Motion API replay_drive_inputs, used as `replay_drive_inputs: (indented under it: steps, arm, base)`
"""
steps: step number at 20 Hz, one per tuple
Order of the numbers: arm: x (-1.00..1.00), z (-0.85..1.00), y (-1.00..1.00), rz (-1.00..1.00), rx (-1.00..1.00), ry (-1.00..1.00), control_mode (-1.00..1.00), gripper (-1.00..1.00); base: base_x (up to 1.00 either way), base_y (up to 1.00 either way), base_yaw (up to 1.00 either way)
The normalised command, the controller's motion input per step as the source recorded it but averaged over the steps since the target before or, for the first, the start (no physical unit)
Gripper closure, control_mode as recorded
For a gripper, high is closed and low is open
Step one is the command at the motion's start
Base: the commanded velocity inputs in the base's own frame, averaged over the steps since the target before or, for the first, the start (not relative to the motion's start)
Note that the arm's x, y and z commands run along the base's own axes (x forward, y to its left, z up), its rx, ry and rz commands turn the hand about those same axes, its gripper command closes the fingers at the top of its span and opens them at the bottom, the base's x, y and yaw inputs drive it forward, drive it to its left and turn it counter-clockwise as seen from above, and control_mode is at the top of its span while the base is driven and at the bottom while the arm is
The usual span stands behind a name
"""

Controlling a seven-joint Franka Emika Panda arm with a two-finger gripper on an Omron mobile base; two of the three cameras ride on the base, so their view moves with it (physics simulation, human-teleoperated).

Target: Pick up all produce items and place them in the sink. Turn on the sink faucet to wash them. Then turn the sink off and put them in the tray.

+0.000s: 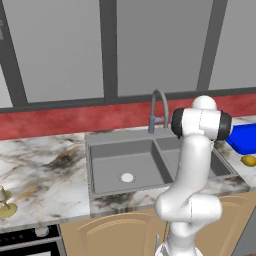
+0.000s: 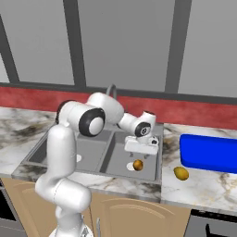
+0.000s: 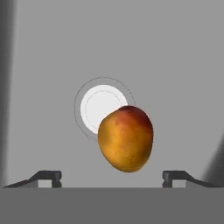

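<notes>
The round orange fruit is in the right basin of the grey sink, beside its pale drain. In the right base view this fruit is just below my gripper. My gripper points down into the basin, open, its fingertips wide apart and clear of the fruit. The oval yellow fruit lies on the counter right of the sink, in front of the blue tray. The gooseneck faucet stands behind the basins.
A pale cup on an olive dish sits at the counter's far left. The left basin has its own drain. The marble counter runs along a red backsplash. A stove edge shows at lower left.
</notes>
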Motion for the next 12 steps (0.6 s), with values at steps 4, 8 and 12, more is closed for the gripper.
replay_drive_inputs:
  steps: [4, 8, 12]
  arm:
    - [-0.13, 0.51, -0.02, 0.00, 0.06, -0.07, -1.00, -1.00]
    - [-0.49, 0.67, -0.29, -0.01, 0.03, -0.12, -1.00, -1.00]
    - [-0.87, 0.60, -0.45, -0.06, 0.00, -0.13, -1.00, -1.00]
  base:
    - [0.00, 0.00, 0.00]
    - [0.00, 0.00, 0.00]
    - [0.00, 0.00, 0.00]
